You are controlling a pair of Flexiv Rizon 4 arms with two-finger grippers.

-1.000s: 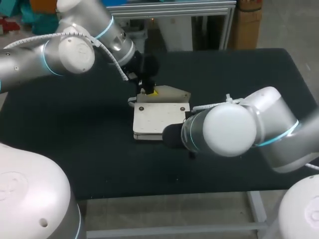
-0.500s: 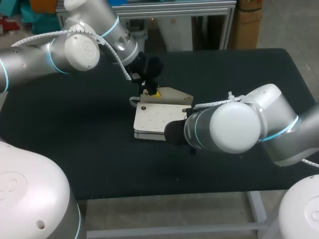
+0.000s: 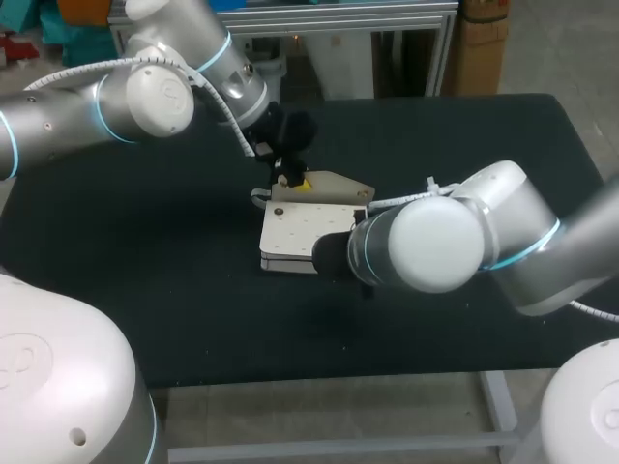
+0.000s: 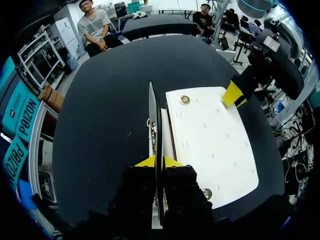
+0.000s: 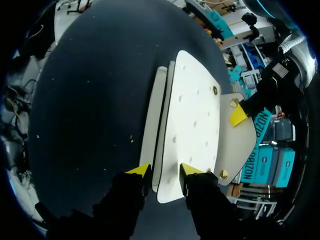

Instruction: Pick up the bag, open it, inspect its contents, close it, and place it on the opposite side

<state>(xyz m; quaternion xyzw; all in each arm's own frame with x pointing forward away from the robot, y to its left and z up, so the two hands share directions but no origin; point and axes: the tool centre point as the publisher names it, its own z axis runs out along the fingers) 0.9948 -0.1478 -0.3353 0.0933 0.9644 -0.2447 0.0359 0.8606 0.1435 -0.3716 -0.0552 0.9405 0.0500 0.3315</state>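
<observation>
A flat white bag [image 3: 295, 232] lies in the middle of the black table. Its beige flap [image 3: 338, 184] is raised at the far end, and my left gripper [image 3: 295, 179] is shut on the flap's edge. In the left wrist view the flap [image 4: 152, 115] runs edge-on between the left gripper [image 4: 159, 161] fingers, beside the bag's white body [image 4: 210, 145]. My right gripper [image 5: 162, 172] is shut on the near end of the bag [image 5: 192, 115], one finger on each side. In the head view the right arm [image 3: 416, 246] hides that gripper. The flap [image 5: 240, 145] shows metal snaps.
The black table [image 3: 145, 251] carries nothing but the bag. Its front edge [image 3: 319, 377] runs close below my right arm, and its far edge [image 3: 435, 97] lies behind the bag.
My left arm has shifted a little and the flap stands slightly lower. The right arm has moved a bit to the left along the bag. Both grips are unchanged.
</observation>
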